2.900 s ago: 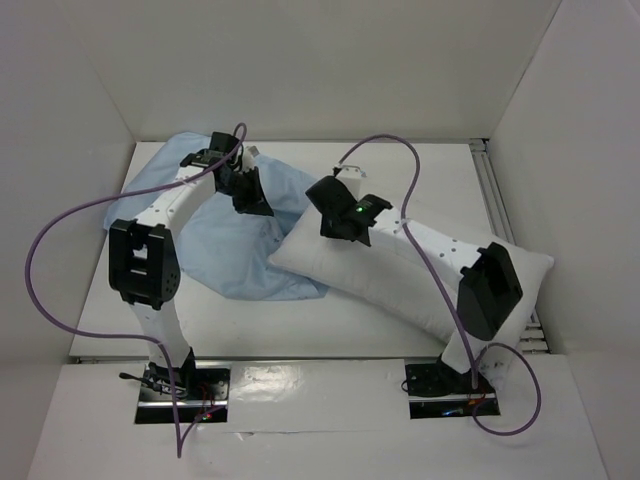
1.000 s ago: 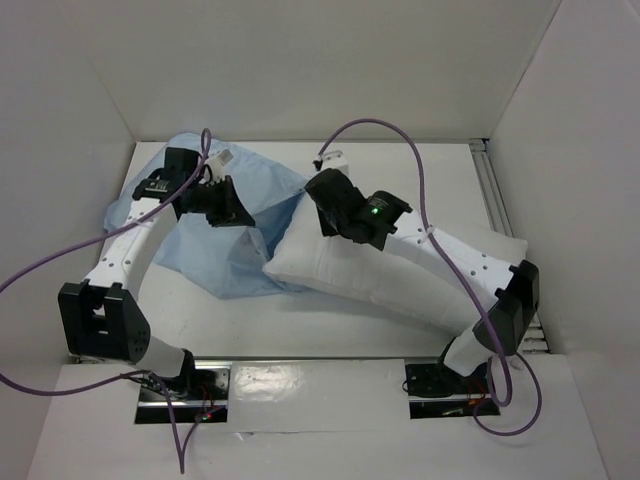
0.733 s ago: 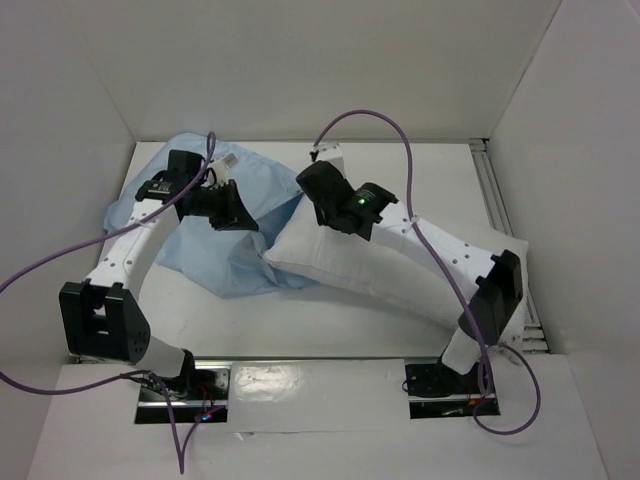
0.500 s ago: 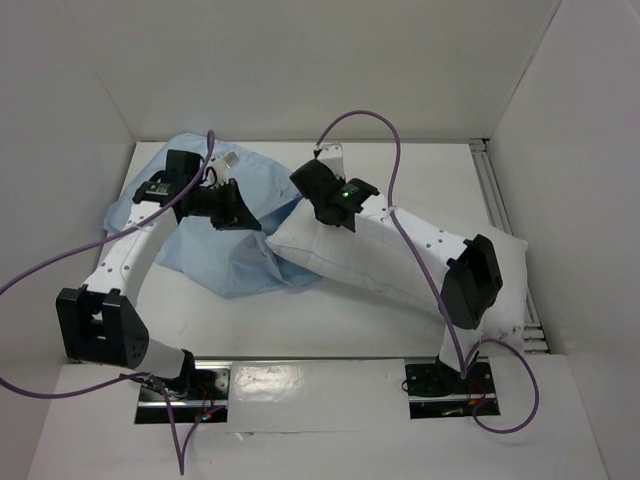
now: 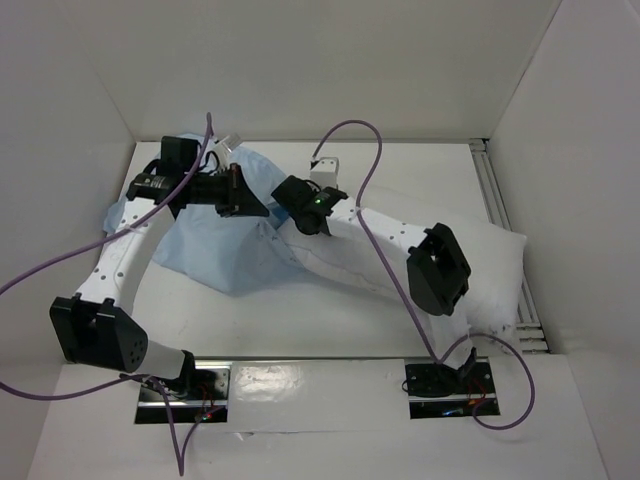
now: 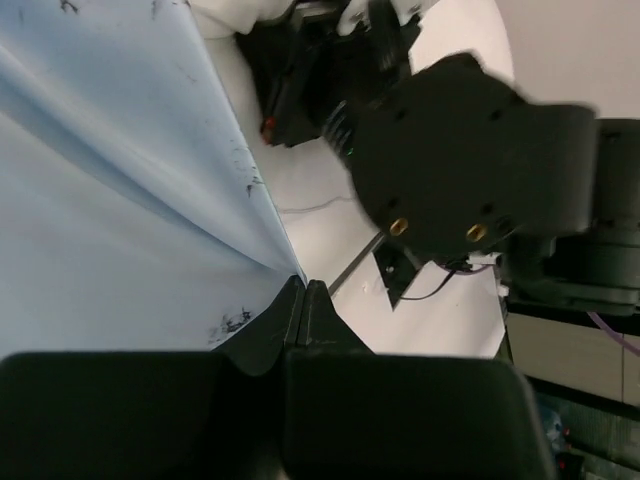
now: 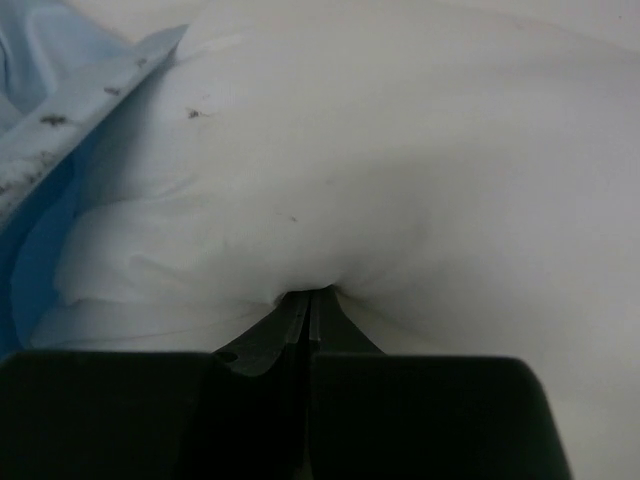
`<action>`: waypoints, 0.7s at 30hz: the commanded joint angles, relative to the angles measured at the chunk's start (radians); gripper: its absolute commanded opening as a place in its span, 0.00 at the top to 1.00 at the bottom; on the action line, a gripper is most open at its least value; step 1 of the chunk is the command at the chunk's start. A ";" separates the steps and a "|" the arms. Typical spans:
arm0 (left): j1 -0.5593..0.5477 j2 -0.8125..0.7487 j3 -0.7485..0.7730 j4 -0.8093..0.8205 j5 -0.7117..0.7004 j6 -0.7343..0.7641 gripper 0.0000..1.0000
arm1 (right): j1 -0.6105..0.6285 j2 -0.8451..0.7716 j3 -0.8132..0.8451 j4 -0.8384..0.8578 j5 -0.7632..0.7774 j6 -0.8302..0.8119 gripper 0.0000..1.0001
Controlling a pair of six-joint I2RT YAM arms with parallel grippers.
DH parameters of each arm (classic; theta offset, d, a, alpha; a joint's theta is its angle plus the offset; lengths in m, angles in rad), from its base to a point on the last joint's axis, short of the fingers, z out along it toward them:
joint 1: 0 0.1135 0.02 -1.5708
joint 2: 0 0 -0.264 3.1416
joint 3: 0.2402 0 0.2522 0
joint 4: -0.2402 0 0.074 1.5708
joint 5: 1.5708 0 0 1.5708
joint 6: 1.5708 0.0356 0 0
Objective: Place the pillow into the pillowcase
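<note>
The white pillow (image 5: 480,265) lies across the table's right half, its left end pushed under the edge of the light blue pillowcase (image 5: 215,250). My right gripper (image 5: 290,200) is shut on a pinch of the pillow's cloth (image 7: 330,180) at that left end. The pillowcase's hem (image 7: 90,100) lies over the pillow's corner in the right wrist view. My left gripper (image 5: 255,205) is shut on the pillowcase's edge (image 6: 150,200) and holds it lifted and taut, just left of the right gripper. The pillow's blue tag is hidden.
White walls enclose the table on three sides. A metal rail (image 5: 497,195) runs along the right edge. Purple cables (image 5: 350,135) loop above both arms. The arm bases (image 5: 180,385) sit at the near edge.
My right gripper has pushed the pillow's left end further left, into the pillowcase's opening. My left gripper has shifted right and lifted the pillowcase's edge towards the right gripper.
</note>
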 commanded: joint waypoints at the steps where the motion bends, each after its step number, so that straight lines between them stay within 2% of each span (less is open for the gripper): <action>1: -0.004 -0.025 -0.005 0.032 0.163 -0.063 1.00 | 0.006 0.020 0.014 -0.053 0.096 0.085 1.00; 4: -0.004 -0.025 -0.039 0.140 0.290 -0.153 1.00 | 0.026 -0.047 -0.062 0.065 0.072 0.032 1.00; 8: -0.004 -0.025 -0.039 0.175 0.252 -0.195 1.00 | 0.021 -0.115 -0.105 0.129 -0.009 -0.027 1.00; 9: -0.004 -0.014 -0.028 0.175 0.240 -0.204 1.00 | 0.031 -0.148 -0.131 0.190 -0.032 -0.046 0.89; 12: 0.005 0.011 -0.028 0.175 0.197 -0.215 1.00 | 0.054 -0.331 -0.275 0.323 -0.087 -0.108 0.45; 14: 0.005 0.032 -0.019 0.188 0.183 -0.224 1.00 | 0.054 -0.455 -0.355 0.339 -0.103 -0.119 0.20; 17: 0.005 0.077 0.010 0.189 0.160 -0.224 1.00 | 0.063 -0.563 -0.401 0.314 -0.137 -0.145 0.06; 21: 0.005 0.133 0.057 0.199 0.142 -0.247 1.00 | 0.125 -0.612 -0.463 0.222 -0.190 -0.257 0.01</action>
